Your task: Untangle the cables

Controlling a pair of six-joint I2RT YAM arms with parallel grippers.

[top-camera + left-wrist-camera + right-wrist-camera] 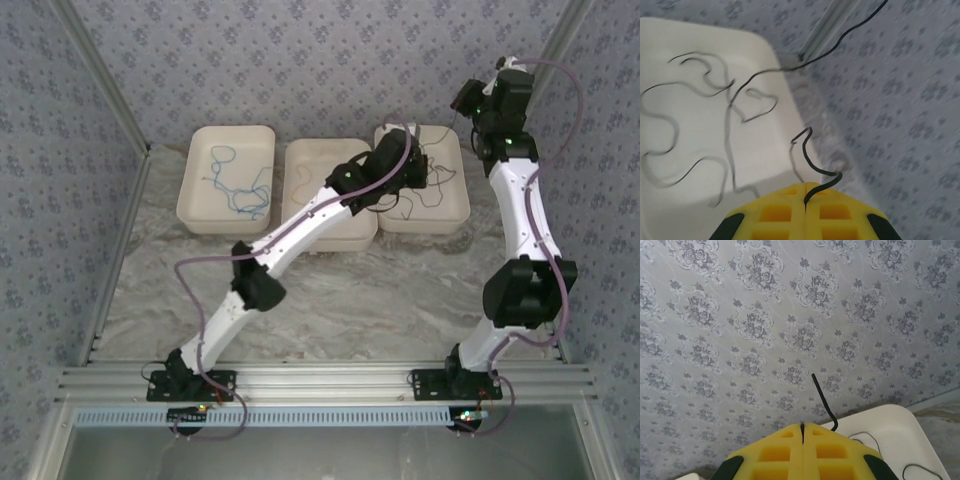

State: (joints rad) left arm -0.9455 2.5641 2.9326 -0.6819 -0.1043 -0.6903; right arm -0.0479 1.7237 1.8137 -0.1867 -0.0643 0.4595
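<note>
Over at eleven o'clock the blue cable (pixel 238 190) lies loose in the left tray (pixel 195 215). The left gripper (pixel 805 189) hangs above the right tray (pixel 455 215) at one o'clock, jaws clamped tight on the black cable (pixel 807 155), with the slack sprawled in that tray. The right gripper (pixel 802 427), raised at two o'clock, is pinched closed too, a stub of black cable poking from its tip.

Seen from above, the left arm (pixel 310 215) hides much of the middle tray (pixel 305 160) and part of the right tray (pixel 455 215). In the left wrist view, black cable (pixel 805 152) loops lying in the tray are smeared by blur, and one strand runs off the top edge. The right wrist view cuts the tray off at its bottom edge.
</note>
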